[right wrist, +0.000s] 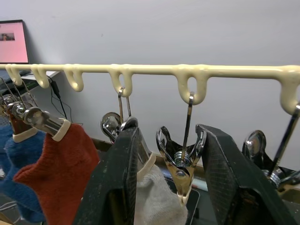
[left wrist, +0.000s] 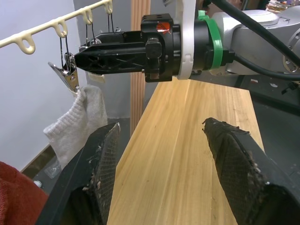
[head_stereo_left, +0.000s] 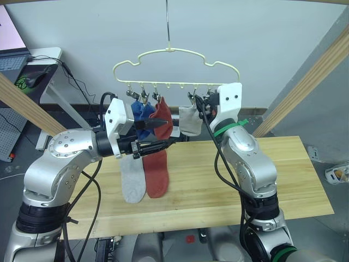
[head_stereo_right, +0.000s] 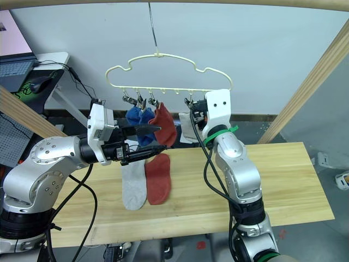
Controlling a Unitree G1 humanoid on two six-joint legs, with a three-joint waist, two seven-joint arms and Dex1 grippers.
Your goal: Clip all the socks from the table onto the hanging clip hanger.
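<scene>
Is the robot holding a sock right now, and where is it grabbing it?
No. Both pincers are open and hold nothing. The left pincer is beside the hanging red sock; the right pincer straddles a metal clip.

My right arm covers part of the grey sock point(head_stereo_left: 190, 121) hanging from the hanger point(head_stereo_left: 175, 68). The blue sock point(head_stereo_left: 143, 112) sits half behind the red sock point(head_stereo_left: 163, 117). My left claw point(head_stereo_left: 163, 135) hides the tops of the two socks on the table point(head_stereo_left: 294, 180).
</scene>
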